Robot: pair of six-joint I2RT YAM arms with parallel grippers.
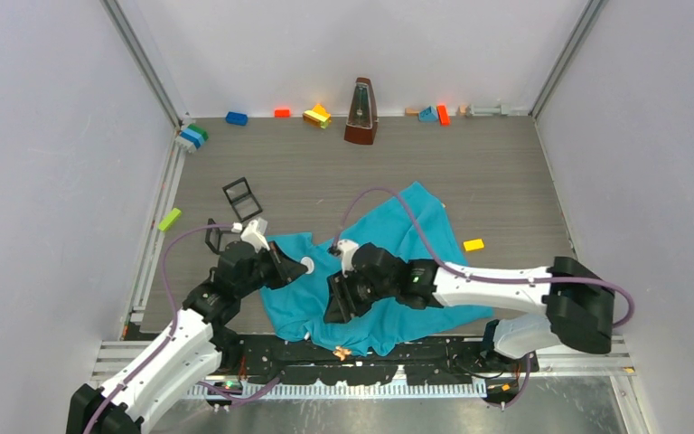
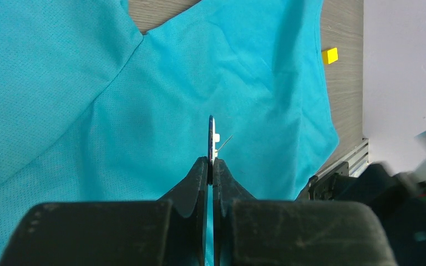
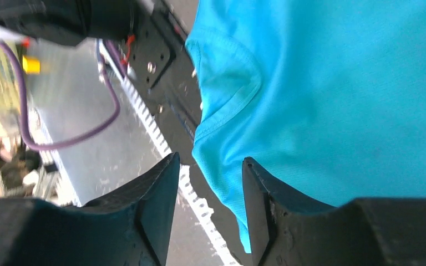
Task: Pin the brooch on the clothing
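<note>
The teal-blue T-shirt (image 1: 398, 231) lies crumpled on the table in front of both arms. My left gripper (image 1: 296, 268) is above its left part, shut on the brooch (image 1: 307, 265), a small white round disc. In the left wrist view the brooch (image 2: 211, 136) stands edge-on between the shut fingertips, its thin pin pointing out to the right, above the shirt (image 2: 89, 111). My right gripper (image 1: 337, 307) is open and empty above the shirt's near part. In the right wrist view the shirt's hem (image 3: 216, 149) runs below the gap between the open fingers (image 3: 258, 188).
A brown metronome (image 1: 361, 111) stands at the back, with loose toy bricks along the back wall. Two black frames (image 1: 241, 198) lie left of the shirt. A yellow block (image 1: 473, 244) lies right of it, a green block (image 1: 169, 219) at far left. The metal rail (image 1: 370, 366) borders the near edge.
</note>
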